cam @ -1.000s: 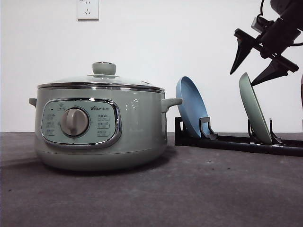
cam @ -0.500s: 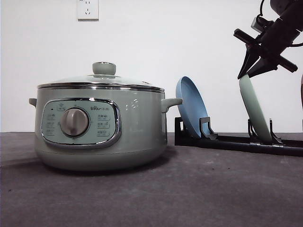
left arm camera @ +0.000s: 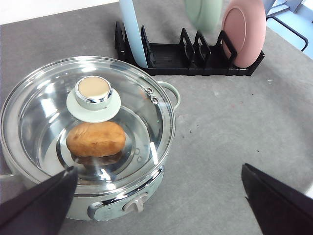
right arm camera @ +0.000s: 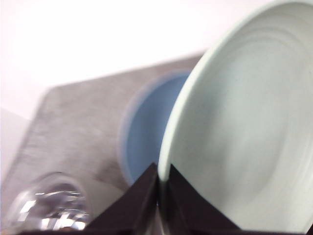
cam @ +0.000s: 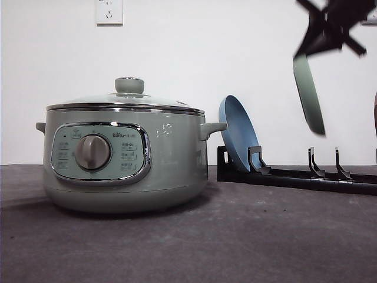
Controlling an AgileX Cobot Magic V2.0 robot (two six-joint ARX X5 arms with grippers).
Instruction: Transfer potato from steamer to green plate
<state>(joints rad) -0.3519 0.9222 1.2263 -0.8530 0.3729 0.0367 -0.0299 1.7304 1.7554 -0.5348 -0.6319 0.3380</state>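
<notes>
Potato (left arm camera: 95, 139): lies on its side on the floor of the steamer, under the closed lid; orange-brown skin, seen whole through the glass.
Steamer (cam: 125, 159): sage-green pot standing on the grey table (cam: 188, 247), dial facing the front camera; holds the potato and nothing else that can be made out.
Glass lid (left arm camera: 44, 112): seated flat on the steamer rim, knob at its centre, directly above the potato in the left wrist view.
Green plate (cam: 308, 94): clear of the rack and hanging in the air on edge, tilted, held at its upper rim; nothing on it.
Right gripper (right arm camera: 159, 188): fingers pinched tight on the rim of the green plate, one finger on each face.
Left gripper (left arm camera: 159, 196): jaws spread wide, holding nothing, poised above the steamer and the table beside it.
Dish rack (cam: 294, 174): black, on the table to the right of the steamer.
Blue plate (cam: 238, 138): upright in the rack slot nearest the steamer, leaning.
Pink plate (left arm camera: 244, 32): upright in the rack's far end slot.
</notes>
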